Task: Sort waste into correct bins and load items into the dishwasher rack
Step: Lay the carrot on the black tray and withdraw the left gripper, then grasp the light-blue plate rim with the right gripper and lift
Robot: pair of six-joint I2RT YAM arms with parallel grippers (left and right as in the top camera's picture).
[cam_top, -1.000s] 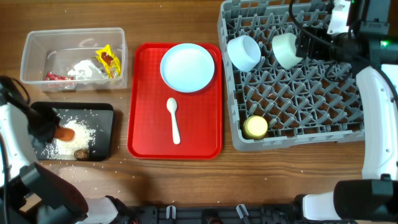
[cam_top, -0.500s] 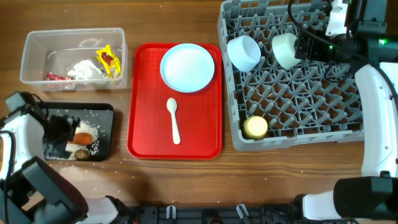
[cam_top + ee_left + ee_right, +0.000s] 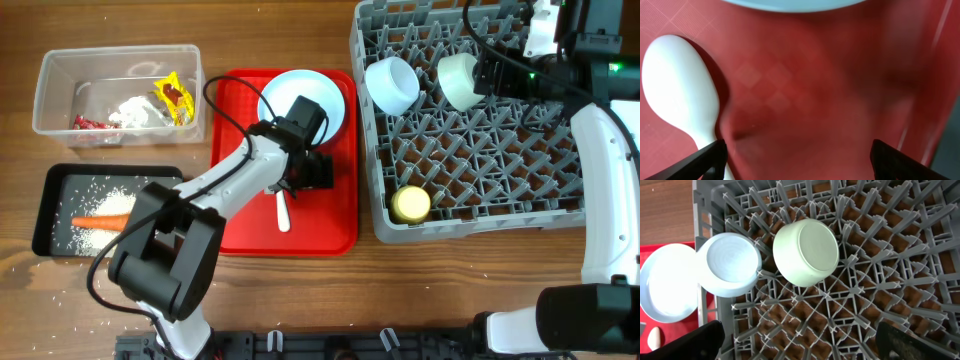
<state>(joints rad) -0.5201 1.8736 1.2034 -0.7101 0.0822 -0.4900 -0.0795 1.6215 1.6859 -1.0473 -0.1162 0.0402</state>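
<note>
My left gripper (image 3: 309, 172) hangs open over the red tray (image 3: 330, 222), just right of the white plastic spoon (image 3: 281, 203). In the left wrist view the spoon (image 3: 681, 97) lies by the left fingertip (image 3: 710, 156), and nothing is between the fingers of the gripper (image 3: 797, 156). The light blue plate (image 3: 300, 105) sits on the tray's far end, partly under my arm. My right gripper (image 3: 802, 340) stands open above the dishwasher rack (image 3: 480, 160), near two bowls (image 3: 730, 265) (image 3: 807, 252). A yellow cup (image 3: 410, 204) stands in the rack's near left corner.
The clear tub (image 3: 60, 70) at the back left holds white tissue (image 3: 135, 112) and red and yellow wrappers (image 3: 172, 95). The black tray (image 3: 60, 190) in front of it holds a carrot (image 3: 98, 222) and rice. Loose rice grains lie inside it.
My left arm swung from the black tray across to the red tray by the spoon, and its gripper opened. The carrot now lies in the black tray. The right arm has not moved.
</note>
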